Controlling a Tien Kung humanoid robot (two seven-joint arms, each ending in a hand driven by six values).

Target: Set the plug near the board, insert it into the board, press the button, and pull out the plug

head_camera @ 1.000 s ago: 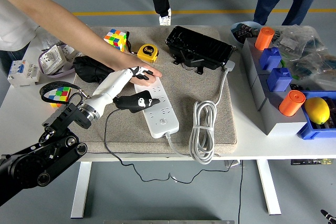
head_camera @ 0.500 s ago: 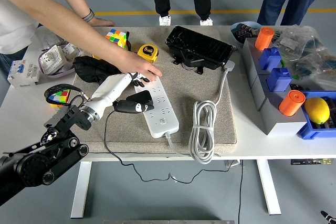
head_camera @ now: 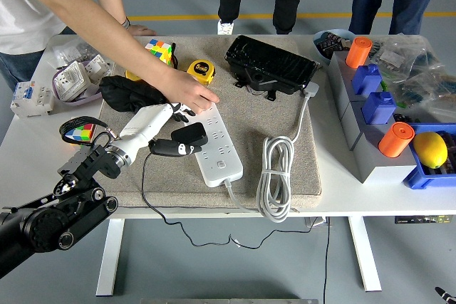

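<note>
A white power strip (head_camera: pixel 218 149) lies on the grey mat (head_camera: pixel 249 115), with its round button (head_camera: pixel 221 165) near the front end. My left hand (head_camera: pixel 182 132), white with dark fingers, is shut on the black plug (head_camera: pixel 191 134). It holds the plug at the strip's left edge, just above the sockets. The plug's thin black cord (head_camera: pixel 143 179) runs down over the table's front edge. A person's hand (head_camera: pixel 189 90) presses on the strip's far end beside my upper fingers. My right arm is out of view.
The strip's coiled white cable (head_camera: pixel 276 176) lies to its right. Behind it are a black box (head_camera: pixel 271 63), a yellow tape measure (head_camera: pixel 201 70), a Rubik's cube (head_camera: pixel 158 49) and a black pouch (head_camera: pixel 128 94). Blue bins (head_camera: pixel 370 83) and a lemon (head_camera: pixel 429 149) stand at the right.
My left hand has drawn slightly left and down, and the plug now sits tilted at the strip's edge. The person's arm is still over the table.
</note>
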